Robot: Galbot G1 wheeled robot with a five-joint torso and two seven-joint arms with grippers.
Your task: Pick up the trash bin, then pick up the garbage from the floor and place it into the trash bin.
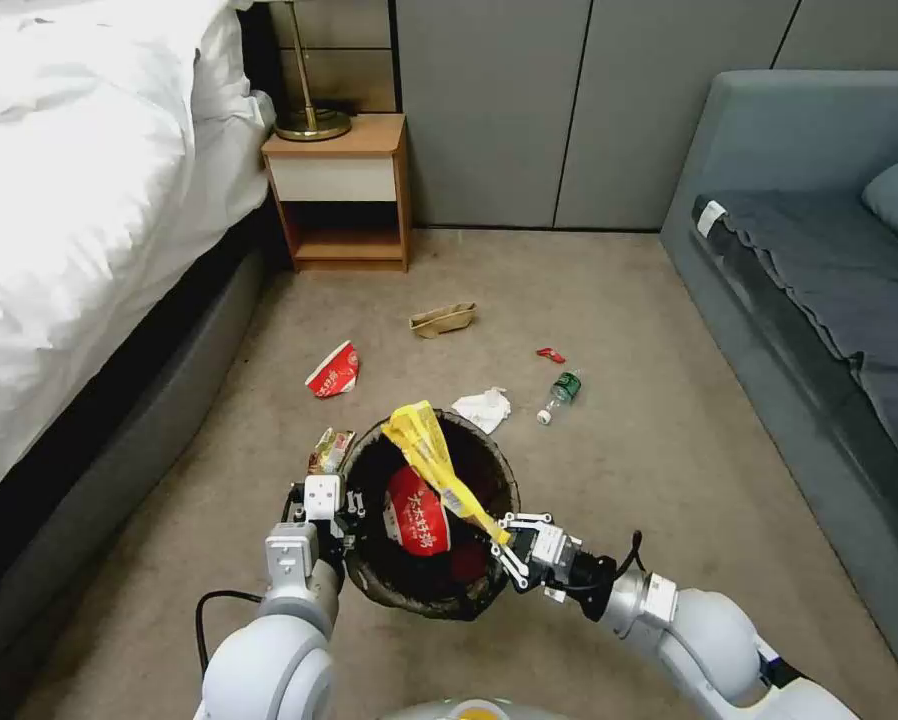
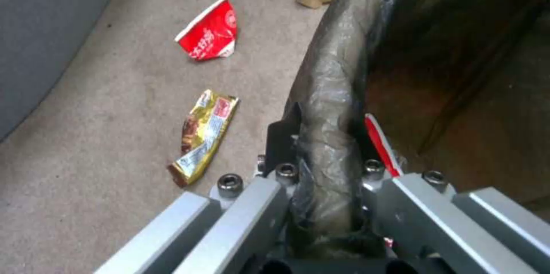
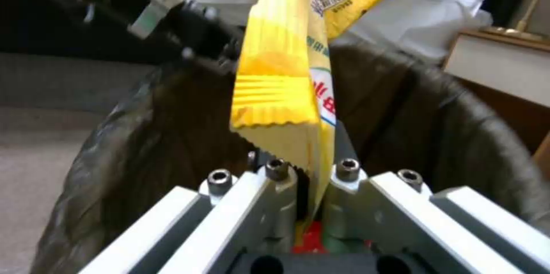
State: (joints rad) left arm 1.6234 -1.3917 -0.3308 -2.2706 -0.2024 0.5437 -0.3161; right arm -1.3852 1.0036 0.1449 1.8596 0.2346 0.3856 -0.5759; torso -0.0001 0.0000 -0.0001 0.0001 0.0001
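Observation:
My left gripper (image 1: 347,508) is shut on the rim of the trash bin (image 1: 489,470), a round bin with a dark bag liner (image 2: 332,93) held above the carpet. A crushed red-and-white cup (image 1: 416,512) lies inside it. My right gripper (image 1: 507,548) is shut on a yellow snack wrapper (image 1: 431,455) (image 3: 286,93) that stretches across the bin's mouth. On the floor lie garbage pieces: a red-and-white cup (image 1: 334,371) (image 2: 209,33), a gold wrapper (image 1: 330,450) (image 2: 203,136), white tissue (image 1: 484,408), a green bottle (image 1: 561,393), a tan paper piece (image 1: 443,319) and a small red scrap (image 1: 550,354).
A bed (image 1: 79,190) runs along the left. A wooden nightstand (image 1: 344,190) with a brass lamp base (image 1: 312,122) stands at the back wall. A grey sofa (image 1: 819,280) lines the right. Open carpet (image 1: 609,300) lies between them.

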